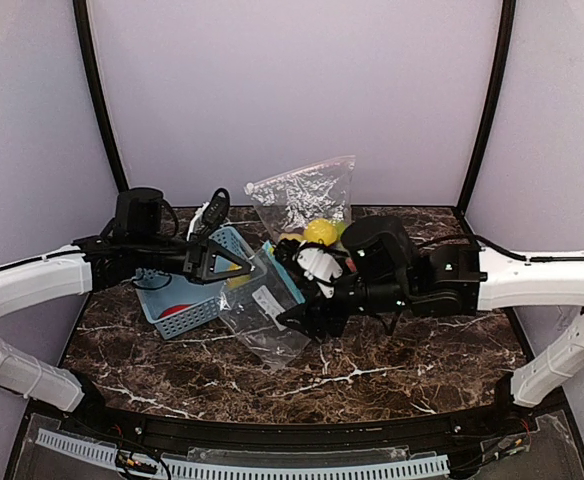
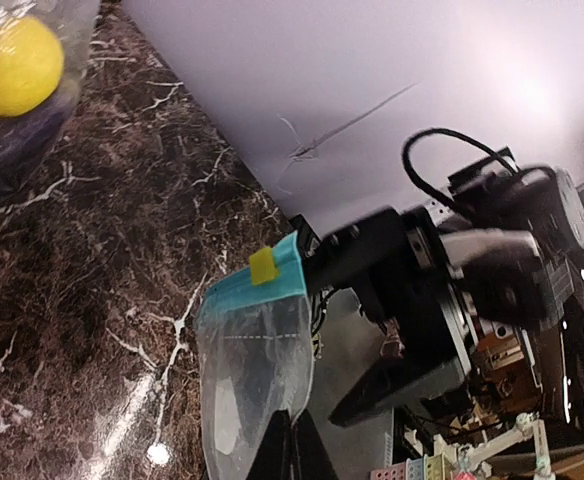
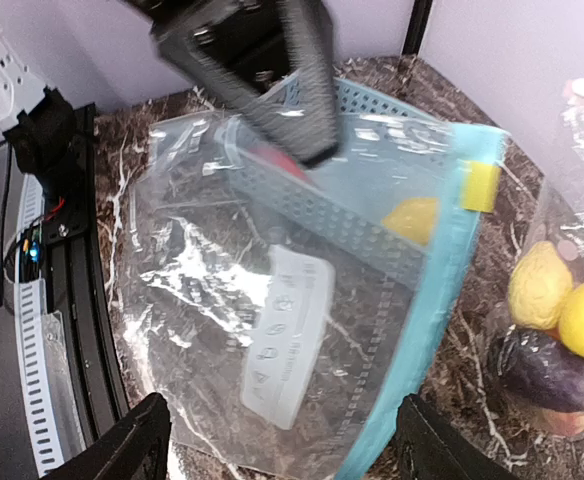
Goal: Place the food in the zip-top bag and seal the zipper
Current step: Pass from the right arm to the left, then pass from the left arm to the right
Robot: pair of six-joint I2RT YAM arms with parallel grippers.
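Dark marble table (image 1: 412, 360) from above, left gripper (image 1: 244, 266) clenched on empty zip-top bag (image 1: 262, 325) beside blue basket (image 1: 187, 318), food (image 1: 320, 232) in second upright bag (image 1: 307, 195) behind, left wrist, teal zipper strip (image 2: 272, 288) with yellow slider (image 2: 263, 266), right wrist, right gripper (image 3: 284, 425) released, fingers wide astride the bag

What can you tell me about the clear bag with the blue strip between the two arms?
The zip-top bag is clear, crinkly plastic with a teal zipper strip along one edge, a small yellow slider on it and a white printed panel on its side. It looks empty; the light-blue basket shows through it. It is held at a slant over the marble table, the left gripper shut on one edge. The right gripper stands open around the other end, not pinching it.
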